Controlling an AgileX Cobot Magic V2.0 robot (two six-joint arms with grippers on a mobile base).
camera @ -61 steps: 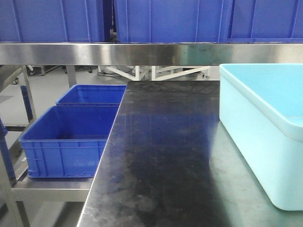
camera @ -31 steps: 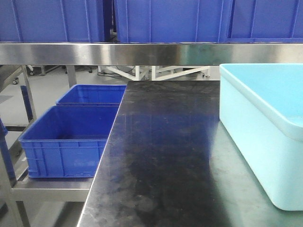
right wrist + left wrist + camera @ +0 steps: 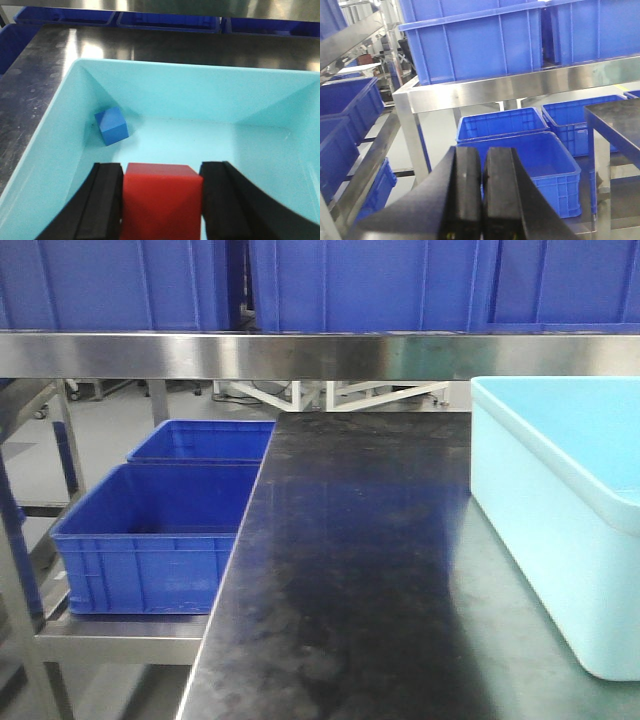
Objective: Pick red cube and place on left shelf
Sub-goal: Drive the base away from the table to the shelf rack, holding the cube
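The red cube (image 3: 161, 200) sits between the black fingers of my right gripper (image 3: 161, 172), which is shut on it, inside the light cyan tub (image 3: 180, 87). From this view I cannot tell whether the cube is lifted off the tub floor. My left gripper (image 3: 481, 155) is shut with nothing in it and points at the left shelf (image 3: 465, 95), a brushed steel rack loaded with blue bins. In the front view the rack's steel rail (image 3: 250, 355) runs across the top, and neither gripper shows there.
A blue cube (image 3: 112, 126) lies in the tub's far left corner. The tub (image 3: 560, 530) stands on the right of the black-topped table (image 3: 350, 570). Blue bins (image 3: 160, 535) sit on a low steel shelf left of the table, with more bins (image 3: 350, 280) above the rail.
In the front view the whole scene has slid slightly to the right, as if the camera had shifted. Nothing else differs there.
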